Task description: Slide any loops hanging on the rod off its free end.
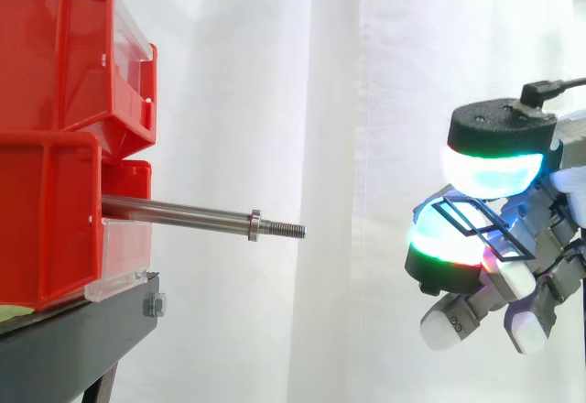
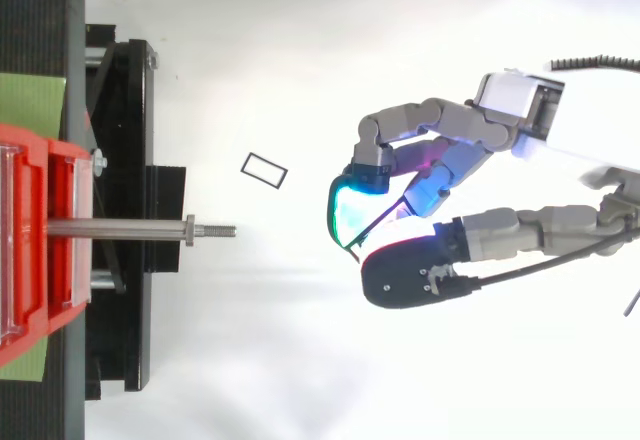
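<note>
A steel rod (image 1: 183,212) sticks out level from inside the lower red bin (image 1: 55,128), its threaded free end (image 1: 286,230) pointing right; nothing hangs on it. My hand (image 1: 513,279) floats well right of that end, at about rod height. Its glowing pads (image 1: 485,169) pinch a thin black rectangular loop (image 1: 476,223). From above, the same loop (image 2: 378,222) shows edge-on between the pads of the hand (image 2: 500,230), in line with the rod (image 2: 120,228). A second black rectangular loop (image 2: 264,169) lies flat on the white floor, beside the rod's tip.
The bins stand stacked on a black stand (image 1: 82,330) at the left, over a green mat (image 2: 30,100). A nut (image 1: 255,225) sits on the rod just behind the thread. White curtain behind; a wide open gap separates rod tip and hand.
</note>
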Motion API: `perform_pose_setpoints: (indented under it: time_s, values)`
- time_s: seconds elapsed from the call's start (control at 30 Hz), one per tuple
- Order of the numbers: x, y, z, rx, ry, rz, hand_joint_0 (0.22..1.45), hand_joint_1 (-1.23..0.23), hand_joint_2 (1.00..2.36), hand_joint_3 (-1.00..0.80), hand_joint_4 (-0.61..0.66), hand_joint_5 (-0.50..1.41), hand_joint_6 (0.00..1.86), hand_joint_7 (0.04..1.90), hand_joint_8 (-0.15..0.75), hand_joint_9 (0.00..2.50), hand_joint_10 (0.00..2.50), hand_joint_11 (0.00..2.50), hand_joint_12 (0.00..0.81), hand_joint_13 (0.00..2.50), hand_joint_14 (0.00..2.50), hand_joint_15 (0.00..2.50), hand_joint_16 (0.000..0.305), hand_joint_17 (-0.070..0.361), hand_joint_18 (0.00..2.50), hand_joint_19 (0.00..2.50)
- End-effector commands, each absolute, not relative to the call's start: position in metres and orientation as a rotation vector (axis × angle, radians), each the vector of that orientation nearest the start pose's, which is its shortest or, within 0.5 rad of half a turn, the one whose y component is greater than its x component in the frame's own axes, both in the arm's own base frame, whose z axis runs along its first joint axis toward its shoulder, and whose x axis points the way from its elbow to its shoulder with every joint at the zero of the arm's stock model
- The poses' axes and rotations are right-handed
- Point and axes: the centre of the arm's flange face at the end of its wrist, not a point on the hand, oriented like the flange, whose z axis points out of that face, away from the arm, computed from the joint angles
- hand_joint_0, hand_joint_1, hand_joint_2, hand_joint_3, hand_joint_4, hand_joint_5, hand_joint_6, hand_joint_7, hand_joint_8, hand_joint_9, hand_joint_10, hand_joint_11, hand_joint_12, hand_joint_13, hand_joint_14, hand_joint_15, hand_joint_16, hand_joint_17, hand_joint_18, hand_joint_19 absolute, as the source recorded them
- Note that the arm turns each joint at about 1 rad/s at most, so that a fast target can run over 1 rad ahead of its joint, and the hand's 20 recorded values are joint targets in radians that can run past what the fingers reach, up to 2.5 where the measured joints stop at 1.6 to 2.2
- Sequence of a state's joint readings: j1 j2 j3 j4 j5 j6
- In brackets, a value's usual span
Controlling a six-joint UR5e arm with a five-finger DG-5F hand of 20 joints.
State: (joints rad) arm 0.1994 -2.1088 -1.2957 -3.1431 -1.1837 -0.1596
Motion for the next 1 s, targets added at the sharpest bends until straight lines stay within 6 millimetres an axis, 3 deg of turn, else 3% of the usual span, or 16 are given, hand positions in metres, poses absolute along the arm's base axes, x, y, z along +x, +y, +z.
perform_pose_setpoints:
  time_s: [0.0,0.17,0.23,0.4,0.5,0.73,0.97]
  values:
    - [0.6803,-0.0371,0.3064,1.293,1.371,0.776,0.59,-0.65,1.02,-0.24,0.15,-0.09,0.65,1.34,0.272,0.99,0.02,0.45,0.326,0.58,0.00,0.05,0.047,0.107,0.78,0.47]
    - [0.6801,-0.0373,0.3047,1.294,1.372,0.772,0.58,-0.68,1.02,-0.29,0.16,-0.10,0.66,1.33,0.273,0.98,0.02,0.45,0.328,0.58,0.00,0.06,0.048,0.108,0.78,0.48]
    - [0.6801,-0.0373,0.3047,1.294,1.372,0.772,0.55,-0.62,1.01,-0.42,0.16,-0.10,0.66,1.30,0.278,0.99,0.01,0.44,0.334,0.59,0.00,0.06,0.049,0.109,0.78,0.48]
    - [0.6803,-0.0372,0.3048,1.294,1.371,0.773,0.55,-0.50,1.00,-0.49,0.17,-0.09,0.65,1.33,0.284,1.01,0.02,0.44,0.333,0.60,0.00,0.05,0.048,0.109,0.78,0.49]
    - [0.6801,-0.0373,0.3058,1.293,1.370,0.774,0.61,-0.51,1.01,-0.39,0.16,-0.08,0.65,1.34,0.279,1.02,0.02,0.44,0.323,0.60,0.00,0.06,0.047,0.105,0.78,0.50]
    - [0.6803,-0.0372,0.3048,1.294,1.371,0.773,0.58,-0.63,1.02,-0.17,0.15,-0.08,0.65,1.36,0.289,1.04,0.02,0.46,0.336,0.62,0.00,0.07,0.049,0.109,0.81,0.50]
    - [0.6801,-0.0373,0.3058,1.293,1.370,0.774,0.57,-0.68,1.02,-0.17,0.16,-0.08,0.65,1.36,0.289,1.03,0.02,0.44,0.348,0.62,0.00,0.06,0.052,0.116,0.81,0.48]
